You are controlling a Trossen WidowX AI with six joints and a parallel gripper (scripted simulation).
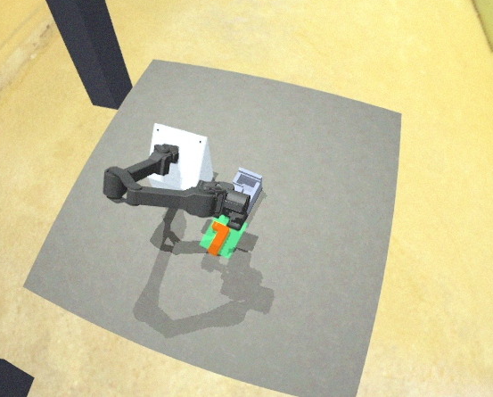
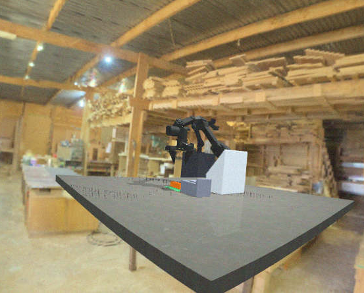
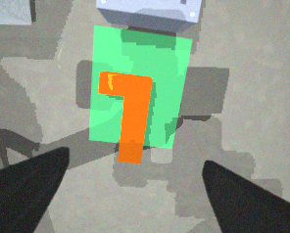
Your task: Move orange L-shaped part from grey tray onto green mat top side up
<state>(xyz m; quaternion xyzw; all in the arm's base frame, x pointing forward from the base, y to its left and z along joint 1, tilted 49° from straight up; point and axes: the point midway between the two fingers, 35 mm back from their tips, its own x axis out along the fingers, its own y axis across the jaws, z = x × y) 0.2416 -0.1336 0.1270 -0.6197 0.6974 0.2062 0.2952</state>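
Observation:
The orange L-shaped part (image 1: 217, 236) (image 2: 175, 185) (image 3: 131, 111) lies flat on the green mat (image 1: 233, 239) (image 3: 169, 64), its long end reaching just past the mat's near edge. The grey tray (image 1: 248, 185) (image 2: 196, 187) (image 3: 147, 14) stands beside the mat with its pocket showing empty. My gripper (image 1: 236, 219) (image 2: 181, 152) (image 3: 137, 161) is open and empty. It hangs above the mat, clear of the part. In the wrist view the two dark fingertips stand wide apart at the bottom corners.
A white wedge-shaped block (image 1: 182, 160) (image 2: 228, 172) carries the arm's base behind the tray. A dark pillar (image 1: 86, 39) stands off the table's far left corner. The grey table top (image 1: 316, 186) ends on all sides within view.

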